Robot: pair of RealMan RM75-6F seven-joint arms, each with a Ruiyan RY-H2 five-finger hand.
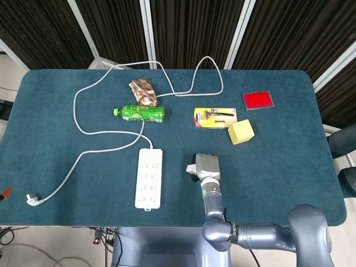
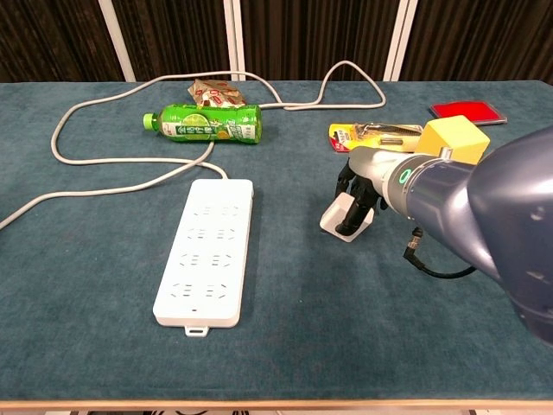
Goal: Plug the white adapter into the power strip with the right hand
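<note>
white adapter [image 2: 343, 218] on table under right hand [image 2: 361, 185]; fingers touching it

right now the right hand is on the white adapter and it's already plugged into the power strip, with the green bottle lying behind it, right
Not plugged in. In the chest view the right hand has its fingers around the white adapter, but the adapter sits on the table, well apart from the power strip. The green bottle does lie behind the strip.

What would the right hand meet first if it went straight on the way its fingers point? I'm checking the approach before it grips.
The right hand points down at the white adapter, already at its fingertips; it would likely press the adapter into the table.
</note>
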